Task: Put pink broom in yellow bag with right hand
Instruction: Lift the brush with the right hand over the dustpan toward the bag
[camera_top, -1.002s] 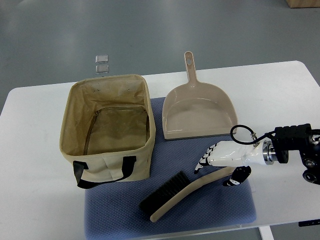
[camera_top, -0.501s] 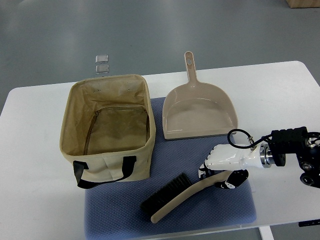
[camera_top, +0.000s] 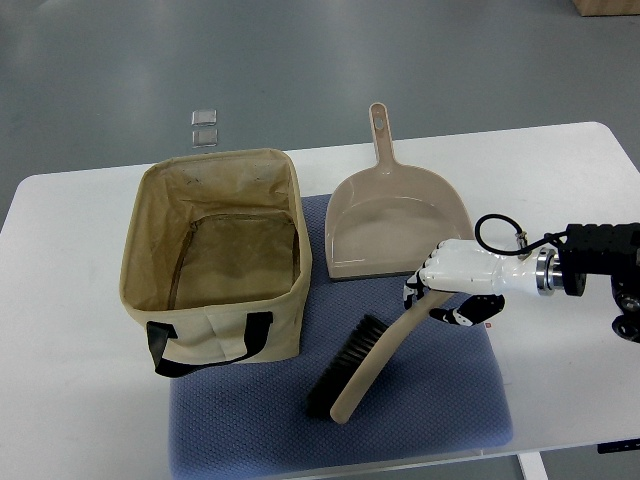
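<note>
White table (camera_top: 80, 330), broom (camera_top: 365, 365) handle in right hand (camera_top: 455, 285)

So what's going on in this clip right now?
The robot's right hand has closed around the handle end of the beige, black-bristled hand broom and holds it tilted over the blue mat, bristle end low. The open tan fabric bag with black handles sits to the left, nothing visible inside. A beige plastic dustpan lies just behind the hand. The broom is not yet in the bag. No left arm shows.
</note>
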